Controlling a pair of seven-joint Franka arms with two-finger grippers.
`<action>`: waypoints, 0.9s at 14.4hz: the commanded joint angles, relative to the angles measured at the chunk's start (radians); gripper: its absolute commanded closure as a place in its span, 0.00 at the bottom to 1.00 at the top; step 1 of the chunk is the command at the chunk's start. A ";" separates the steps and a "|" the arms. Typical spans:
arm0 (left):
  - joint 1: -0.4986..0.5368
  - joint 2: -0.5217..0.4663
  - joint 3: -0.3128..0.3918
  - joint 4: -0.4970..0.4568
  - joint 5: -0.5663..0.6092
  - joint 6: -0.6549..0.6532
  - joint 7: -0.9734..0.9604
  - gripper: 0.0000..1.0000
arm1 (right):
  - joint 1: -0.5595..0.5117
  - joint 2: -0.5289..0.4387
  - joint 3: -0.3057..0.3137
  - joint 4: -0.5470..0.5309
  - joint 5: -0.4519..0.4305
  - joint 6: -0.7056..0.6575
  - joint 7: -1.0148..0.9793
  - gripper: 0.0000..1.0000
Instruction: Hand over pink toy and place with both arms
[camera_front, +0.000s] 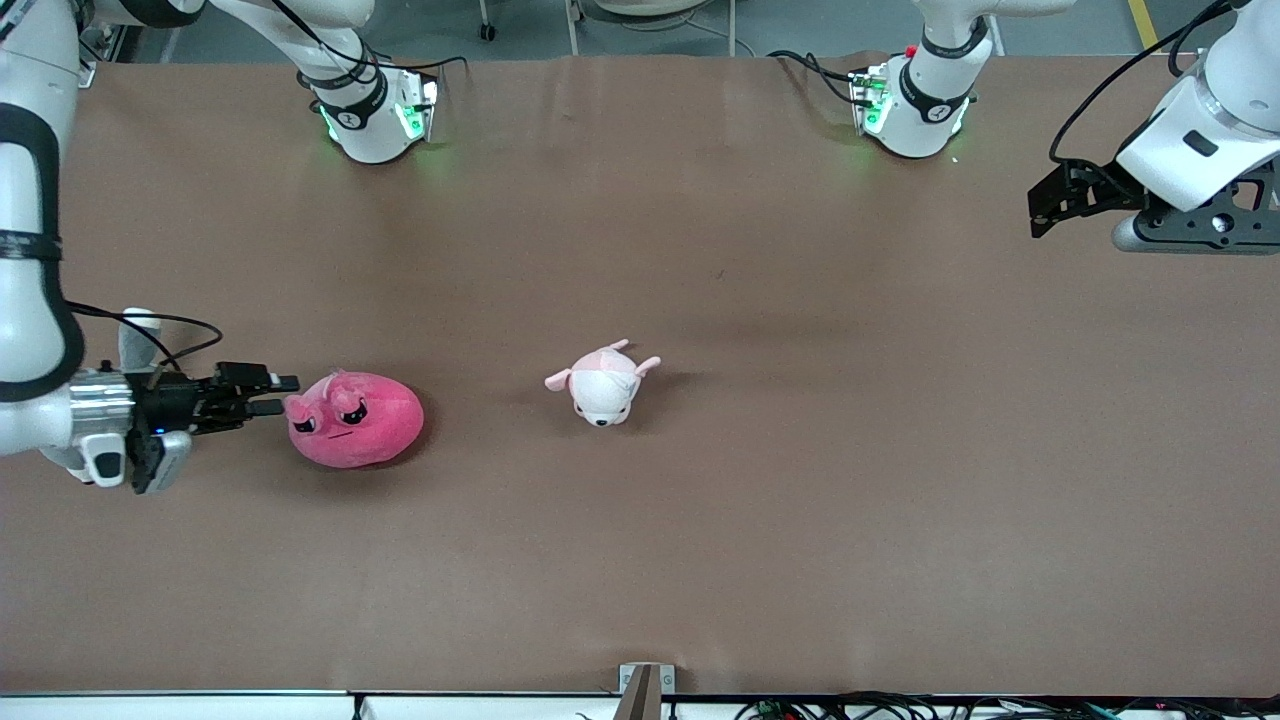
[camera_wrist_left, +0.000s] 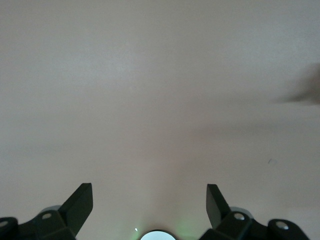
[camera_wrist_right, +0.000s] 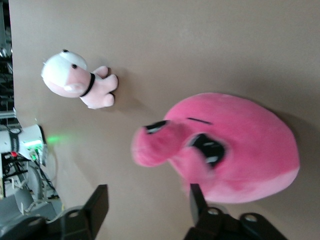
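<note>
The pink toy (camera_front: 355, 419), a round hot-pink plush with black angry eyes, lies on the brown table (camera_front: 700, 550) toward the right arm's end. My right gripper (camera_front: 282, 395) is open, raised well above the toy, its fingertips only lined up with the toy's small flap in the front view. In the right wrist view the toy (camera_wrist_right: 235, 150) fills the area just ahead of the open right gripper (camera_wrist_right: 147, 202), one finger (camera_wrist_right: 197, 202) seen against its side. My left gripper (camera_front: 1040, 208) is open and empty, waiting high over the left arm's end of the table; its wrist view (camera_wrist_left: 149, 202) shows only bare table.
A smaller white-and-pale-pink plush animal (camera_front: 603, 383) lies near the table's middle, also in the right wrist view (camera_wrist_right: 75, 82). The two arm bases (camera_front: 375, 115) (camera_front: 915, 105) stand along the table's edge farthest from the front camera.
</note>
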 joint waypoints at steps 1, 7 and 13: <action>0.006 -0.023 -0.002 -0.022 -0.014 0.019 -0.007 0.00 | -0.018 -0.030 0.014 0.092 -0.042 -0.057 0.157 0.00; 0.004 -0.021 -0.004 -0.021 -0.014 0.026 0.005 0.00 | 0.064 -0.236 0.018 0.101 -0.344 -0.046 0.462 0.00; 0.009 -0.024 -0.001 -0.021 -0.014 0.015 0.013 0.00 | 0.161 -0.340 0.020 0.099 -0.565 -0.039 0.763 0.00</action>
